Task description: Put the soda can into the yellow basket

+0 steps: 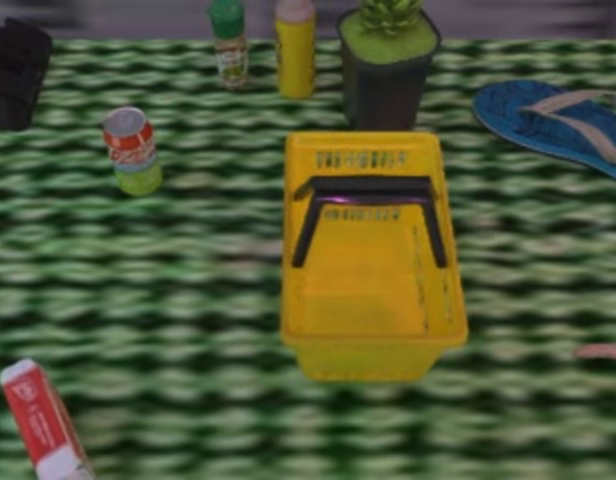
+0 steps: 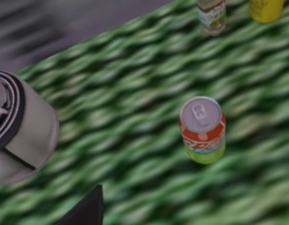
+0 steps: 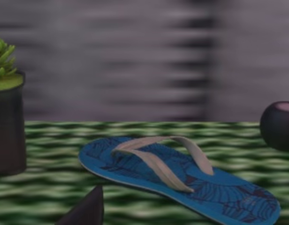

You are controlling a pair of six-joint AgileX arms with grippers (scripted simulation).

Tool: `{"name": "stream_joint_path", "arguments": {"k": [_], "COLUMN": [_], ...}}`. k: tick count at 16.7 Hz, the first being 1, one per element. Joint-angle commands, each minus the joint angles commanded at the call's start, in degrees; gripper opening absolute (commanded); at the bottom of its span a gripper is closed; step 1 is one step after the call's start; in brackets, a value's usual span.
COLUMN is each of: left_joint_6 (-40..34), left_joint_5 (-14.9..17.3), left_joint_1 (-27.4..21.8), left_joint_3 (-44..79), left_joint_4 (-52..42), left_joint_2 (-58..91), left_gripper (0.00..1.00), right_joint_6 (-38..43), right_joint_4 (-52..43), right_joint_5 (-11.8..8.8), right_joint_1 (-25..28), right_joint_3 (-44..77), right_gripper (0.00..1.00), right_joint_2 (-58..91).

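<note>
The soda can (image 1: 133, 150) stands upright at the table's left rear, red-and-white above, lime-green below, silvery top. The left wrist view shows it (image 2: 202, 130) from above, some way ahead of my left gripper. Only one dark finger (image 2: 88, 211) of that gripper shows, with nothing held. The yellow basket (image 1: 293, 250) sits at the table's middle, its dark grey handles folded across the rear half and nothing inside. Of my right gripper one dark finger (image 3: 90, 208) shows near a blue flip-flop (image 3: 182, 173), holding nothing. Of my arms, only the left gripper's black end appears in the top view.
Behind the basket stand a green-capped bottle (image 1: 228, 42), a yellow bottle (image 1: 295, 45) and a potted plant (image 1: 386, 65). The flip-flop (image 1: 563, 122) lies at the right rear. A red-and-white carton (image 1: 43, 425) lies at the front left.
</note>
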Motion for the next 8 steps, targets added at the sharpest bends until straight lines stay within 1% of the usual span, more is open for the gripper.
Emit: {"name": "stream_joint_path", "arguments": {"k": [8], "left_joint_6": [11.5], "left_joint_5": [-0.1], "left_joint_1": [-1.2], "left_joint_3": [44.2], "left_joint_4": [-25.8], "left_joint_2": [45.4], "left_gripper": [1.0], "right_joint_6": [0.0], "right_joint_4": [0.0], "right_joint_5": [0.0], "right_joint_1": [0.0], "right_joint_3": [0.0], "right_gripper": [1.0], "right_joint_2": [0.0]}}
